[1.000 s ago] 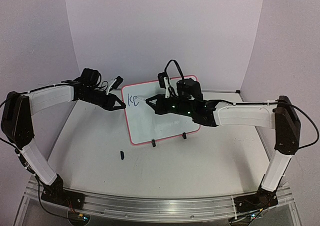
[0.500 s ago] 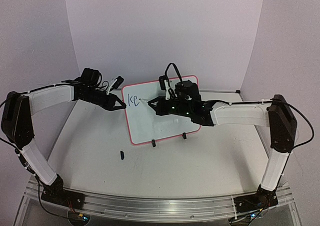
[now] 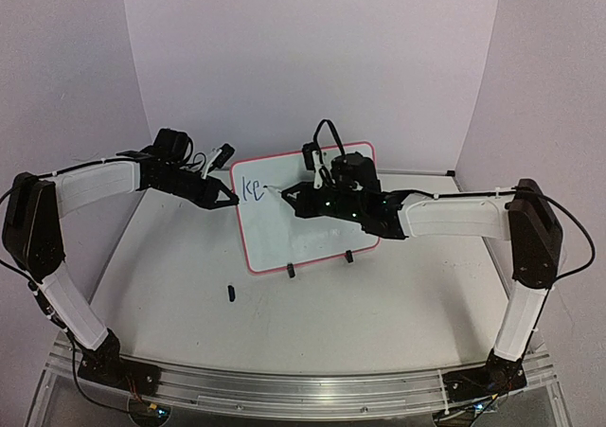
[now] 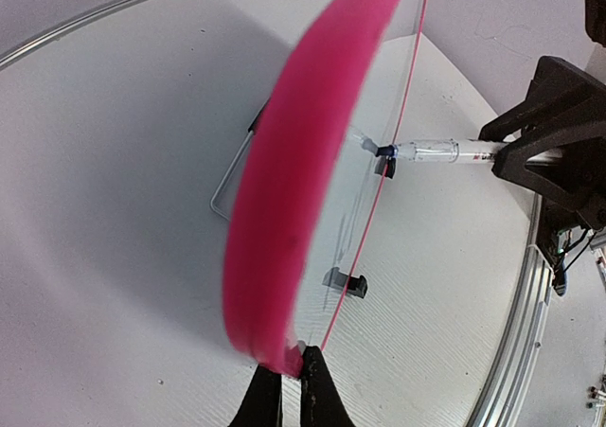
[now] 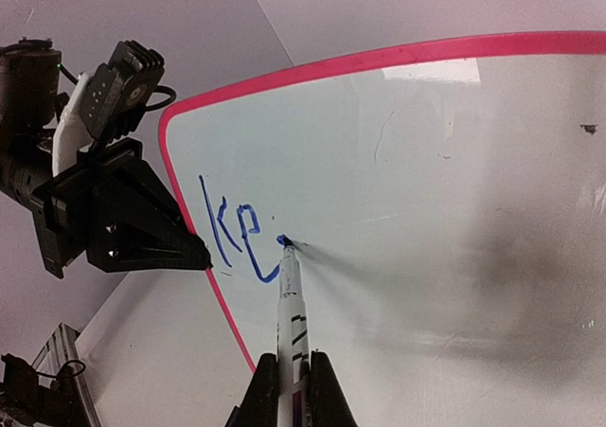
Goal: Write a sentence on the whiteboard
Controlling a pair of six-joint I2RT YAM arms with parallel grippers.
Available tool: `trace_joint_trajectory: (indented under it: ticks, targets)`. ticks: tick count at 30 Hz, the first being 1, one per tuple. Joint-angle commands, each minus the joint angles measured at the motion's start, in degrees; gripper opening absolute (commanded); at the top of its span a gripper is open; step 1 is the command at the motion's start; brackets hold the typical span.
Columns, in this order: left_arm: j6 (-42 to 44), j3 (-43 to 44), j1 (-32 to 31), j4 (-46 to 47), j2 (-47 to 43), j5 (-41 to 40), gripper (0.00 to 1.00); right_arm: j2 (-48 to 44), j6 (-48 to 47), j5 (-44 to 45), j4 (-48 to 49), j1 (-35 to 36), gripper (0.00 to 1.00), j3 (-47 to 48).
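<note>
The whiteboard (image 4: 294, 181) has its near edge blurred pink, and the marker (image 5: 287, 294) its rear hidden in the right hand (image 5: 292, 365).

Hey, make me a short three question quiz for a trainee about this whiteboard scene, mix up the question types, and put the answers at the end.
1. True or false: the left gripper pinches the whiteboard by its red edge.
2. The blue writing reads: A) ke B) strong C) nothing legible.
3. Fill in: the right gripper holds a ____ whose tip touches the board.
Key: 1 true; 2 A; 3 marker.
</note>
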Motion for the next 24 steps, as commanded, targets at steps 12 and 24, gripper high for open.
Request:
trace_joint_trajectory:
  ticks: [12, 24]
  targets:
    - [2.7, 0.9, -1.9, -3.4, 1.2, -3.3, 0.0, -3.2, 0.0, 5.1, 0.3, -1.0, 0.0, -1.0]
    - [2.6, 0.9, -2.1, -3.5, 1.4, -3.3, 0.0, -2.2, -0.7, 3.2, 1.8, -1.0, 0.0, 0.5]
